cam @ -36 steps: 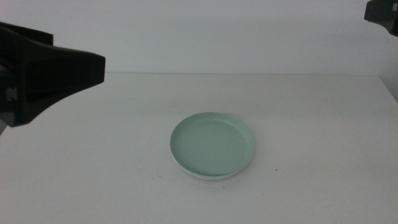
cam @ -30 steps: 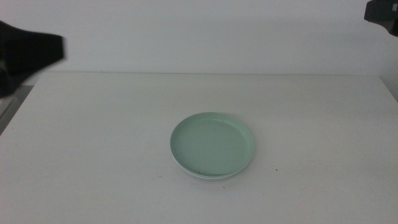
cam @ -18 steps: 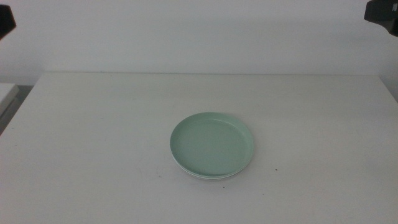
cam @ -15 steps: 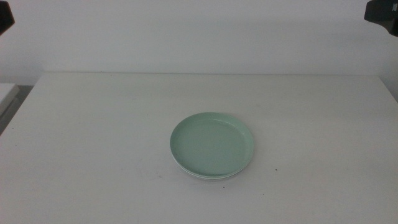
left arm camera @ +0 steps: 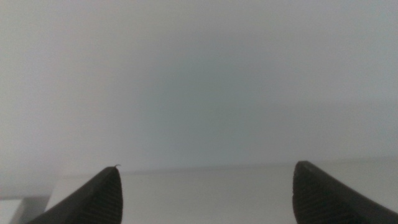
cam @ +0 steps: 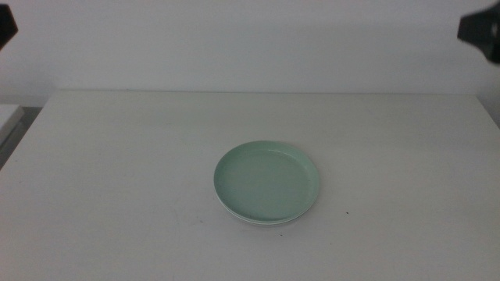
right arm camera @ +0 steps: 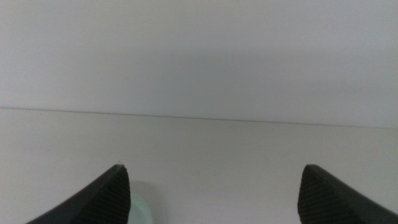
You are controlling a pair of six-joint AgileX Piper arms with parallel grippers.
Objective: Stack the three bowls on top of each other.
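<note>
A pale mint green bowl (cam: 266, 182) sits near the middle of the white table (cam: 117, 172). It rests on top of a stack, and a thin white rim (cam: 262, 222) of a bowl shows under its near edge. The grey-blue bowl is hidden. A sliver of the mint bowl (right arm camera: 140, 208) shows in the right wrist view. My left gripper (left arm camera: 207, 166) is open and empty, raised off to the table's far left, with only a dark corner (cam: 6, 23) in the middle view. My right gripper (right arm camera: 212, 167) is open and empty, raised at the far right (cam: 480, 30).
The table's far edge (cam: 266, 93) meets a plain pale wall. A tiny dark speck (cam: 347, 212) lies on the table to the right of the stack. The table's left edge (cam: 19, 129) shows at the left.
My left arm has pulled back to the left, out of the middle view except for a dark corner. The right gripper shifted slightly. The stack has not moved.
</note>
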